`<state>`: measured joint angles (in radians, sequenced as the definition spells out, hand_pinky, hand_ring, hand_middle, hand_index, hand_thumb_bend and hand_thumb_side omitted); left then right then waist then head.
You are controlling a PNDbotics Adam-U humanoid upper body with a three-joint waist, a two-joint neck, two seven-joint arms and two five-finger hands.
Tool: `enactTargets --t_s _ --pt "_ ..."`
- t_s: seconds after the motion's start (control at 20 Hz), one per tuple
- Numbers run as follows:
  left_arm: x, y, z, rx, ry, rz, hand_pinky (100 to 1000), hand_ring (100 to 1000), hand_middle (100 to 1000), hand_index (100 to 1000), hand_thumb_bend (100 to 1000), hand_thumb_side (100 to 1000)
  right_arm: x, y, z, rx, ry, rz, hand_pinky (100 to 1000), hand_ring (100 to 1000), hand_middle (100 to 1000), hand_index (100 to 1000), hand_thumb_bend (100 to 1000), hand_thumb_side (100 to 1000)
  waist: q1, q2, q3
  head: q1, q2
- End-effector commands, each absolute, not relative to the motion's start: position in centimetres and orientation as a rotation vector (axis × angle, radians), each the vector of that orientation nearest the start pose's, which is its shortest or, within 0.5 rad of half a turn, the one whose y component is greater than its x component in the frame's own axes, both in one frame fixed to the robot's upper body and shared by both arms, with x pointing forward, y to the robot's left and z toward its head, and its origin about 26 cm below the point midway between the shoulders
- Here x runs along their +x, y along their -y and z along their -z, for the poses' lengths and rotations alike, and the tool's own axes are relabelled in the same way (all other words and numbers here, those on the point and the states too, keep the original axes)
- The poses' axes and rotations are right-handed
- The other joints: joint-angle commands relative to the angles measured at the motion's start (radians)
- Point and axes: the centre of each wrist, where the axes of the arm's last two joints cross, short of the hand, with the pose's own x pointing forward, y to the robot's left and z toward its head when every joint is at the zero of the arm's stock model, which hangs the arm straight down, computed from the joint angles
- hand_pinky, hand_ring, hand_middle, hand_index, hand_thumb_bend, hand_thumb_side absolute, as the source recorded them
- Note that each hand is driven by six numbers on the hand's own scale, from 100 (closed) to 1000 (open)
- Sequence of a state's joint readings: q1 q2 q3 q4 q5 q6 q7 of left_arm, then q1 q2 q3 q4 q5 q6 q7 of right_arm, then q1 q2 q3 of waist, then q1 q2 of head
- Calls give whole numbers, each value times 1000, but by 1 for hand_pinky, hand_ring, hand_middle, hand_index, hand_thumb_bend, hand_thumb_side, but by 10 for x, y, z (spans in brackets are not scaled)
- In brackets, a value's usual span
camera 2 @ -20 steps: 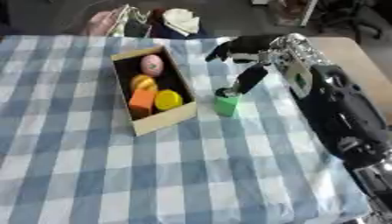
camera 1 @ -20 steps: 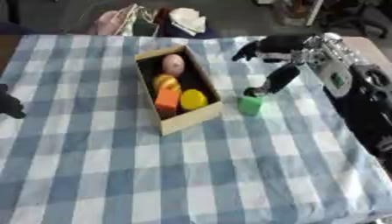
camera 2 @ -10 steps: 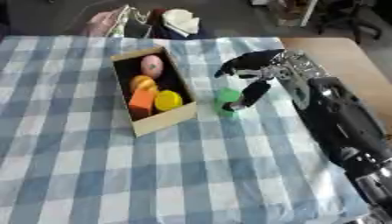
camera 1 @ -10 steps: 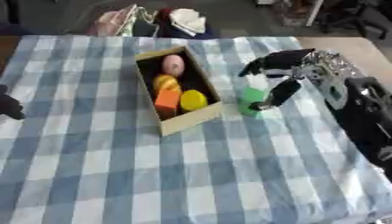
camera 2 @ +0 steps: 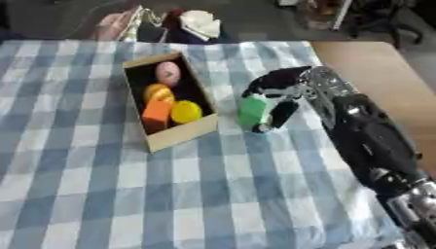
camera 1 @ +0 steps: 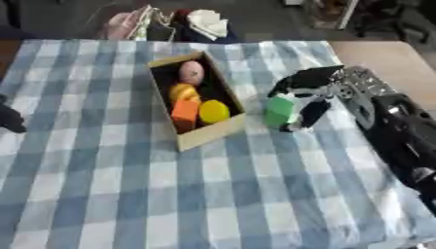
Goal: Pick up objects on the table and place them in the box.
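A green block (camera 1: 279, 111) stands on the blue checked cloth just right of the open cardboard box (camera 1: 209, 136). My right hand (camera 1: 317, 83) reaches in from the right. Its fingers curl over the block's top and far side, and its thumb (camera 1: 310, 114) presses the block's right face. Whether the block is off the cloth I cannot tell. The box holds a pink egg shape (camera 1: 191, 72), an orange-yellow round thing (camera 1: 181, 91), an orange cube (camera 1: 186, 112) and a yellow cylinder (camera 1: 214, 111). A dark part of my left hand (camera 1: 10, 119) shows at the left edge.
Bags and a white cloth (camera 1: 207, 22) lie beyond the table's far edge. A bare wooden surface (camera 1: 385, 54) adjoins the checked cloth at the right. My right forearm (camera 1: 405, 131) lies over the table's right side.
My right hand has come down and closed round the green block, thumb on its right side. The block has stayed beside the box.
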<state>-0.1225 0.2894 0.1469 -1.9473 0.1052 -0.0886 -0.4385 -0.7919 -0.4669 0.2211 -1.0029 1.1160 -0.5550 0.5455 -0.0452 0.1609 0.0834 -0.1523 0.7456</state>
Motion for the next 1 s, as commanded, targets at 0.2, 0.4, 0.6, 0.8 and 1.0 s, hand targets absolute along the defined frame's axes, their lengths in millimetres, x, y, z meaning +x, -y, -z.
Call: enactTargets --t_s 0.2,0.4,0.6,0.8,1.0 --pt "282 -315 -154 -32 2096 625 777 592 603 796 100 607 460 288 -159 -838 1233 -2093 710 675 659 809 316 408 -5 -23 3 -3 -13" --pt "282 -315 -154 -34 2095 623 777 592 603 796 100 607 460 285 -165 -861 1303 -2079 682 621 602 769 285 337 -5 -26 3 -1 -14" --pt "282 -316 -153 -34 2095 623 777 591 603 796 100 606 462 272 -188 -881 1411 -2077 683 617 600 766 263 291 -4 -28 2 1 -14" --pt "282 -315 -153 -39 2093 623 776 591 603 796 100 606 466 247 -224 -884 1544 -2094 692 621 602 765 264 245 -2 -30 1 3 -11" --pt "282 -315 -152 -41 2093 623 776 591 603 796 100 605 473 217 -249 -852 1661 -2117 695 619 603 765 244 212 1 -31 1 2 -10"
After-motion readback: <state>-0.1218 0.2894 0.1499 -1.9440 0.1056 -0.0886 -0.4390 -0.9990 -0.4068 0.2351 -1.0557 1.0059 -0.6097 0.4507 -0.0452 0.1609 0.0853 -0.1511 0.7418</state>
